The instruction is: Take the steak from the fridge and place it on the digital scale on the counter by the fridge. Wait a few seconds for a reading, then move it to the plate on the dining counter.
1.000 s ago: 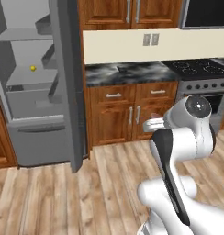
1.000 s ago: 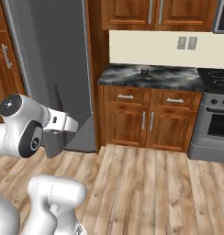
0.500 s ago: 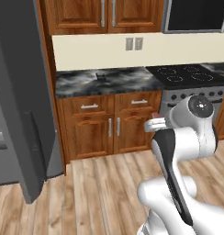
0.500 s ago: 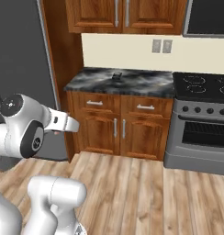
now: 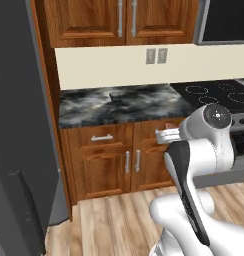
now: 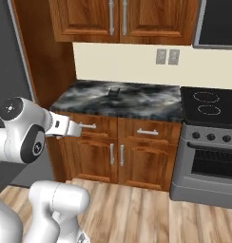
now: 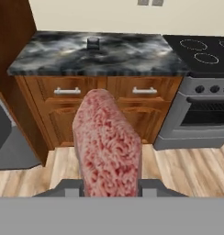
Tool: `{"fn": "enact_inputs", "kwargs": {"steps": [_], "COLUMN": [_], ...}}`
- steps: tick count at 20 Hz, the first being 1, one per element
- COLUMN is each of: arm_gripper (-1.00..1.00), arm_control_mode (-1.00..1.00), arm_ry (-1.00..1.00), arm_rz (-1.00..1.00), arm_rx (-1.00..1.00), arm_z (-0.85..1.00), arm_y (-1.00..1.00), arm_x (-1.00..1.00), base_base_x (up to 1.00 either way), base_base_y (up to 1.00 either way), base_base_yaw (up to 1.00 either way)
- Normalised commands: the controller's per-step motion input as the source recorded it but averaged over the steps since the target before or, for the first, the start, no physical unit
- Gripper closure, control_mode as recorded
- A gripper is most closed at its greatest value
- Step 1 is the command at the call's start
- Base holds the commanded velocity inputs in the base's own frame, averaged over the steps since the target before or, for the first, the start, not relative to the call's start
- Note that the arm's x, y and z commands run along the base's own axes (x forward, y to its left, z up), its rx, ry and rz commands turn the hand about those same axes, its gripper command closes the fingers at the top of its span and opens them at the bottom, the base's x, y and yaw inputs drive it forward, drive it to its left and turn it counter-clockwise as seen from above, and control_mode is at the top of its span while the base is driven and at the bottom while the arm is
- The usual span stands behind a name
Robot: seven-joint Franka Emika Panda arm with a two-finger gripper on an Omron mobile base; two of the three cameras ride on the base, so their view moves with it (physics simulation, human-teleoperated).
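Note:
In the hand view the steak (image 7: 107, 147), a pinkish-red slab with paler patches, stands on edge between my gripper's (image 7: 110, 187) fingers, which are shut on it. The hand (image 5: 167, 134) juts toward the wall counter (image 5: 119, 106) at about drawer height, short of its front; it also shows in the right base view (image 6: 70, 128). The digital scale (image 5: 115, 96), small and black, sits near the back of that counter (image 6: 115, 92), straight ahead of the steak (image 7: 92, 43). The fridge door (image 5: 16, 145) fills the left side, and a grey fridge edge (image 7: 2, 131) is at lower left.
A stove (image 6: 210, 137) with a black cooktop (image 7: 198, 50) adjoins the counter on the right, with a dark microwave (image 5: 226, 20) above. Wooden cupboards (image 6: 118, 19) hang over the counter, and drawers and doors (image 5: 116, 160) sit below it. Wood floor (image 6: 137, 213) lies in front.
The whole picture has slid left as the base drove: the open fridge interior left the view, and the wall counter with the scale now sits centred and nearer. The steak stays gripped.

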Motion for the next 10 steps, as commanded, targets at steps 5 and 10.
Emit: {"fn": "enact_inputs", "kwargs": {"steps": [5,10], "arm_gripper": [1.00,1.00], "arm_control_mode": [1.00,1.00], "arm_ry": [0.00,0.00], "arm_rz": [0.00,0.00], "arm_rx": [0.00,0.00], "arm_z": [0.00,0.00], "arm_y": [0.00,0.00], "arm_x": [0.00,0.00], "base_base_x": [1.00,0.93], "base_base_y": [-0.23,-0.23], "base_base_yaw": [0.06,0.09]}}
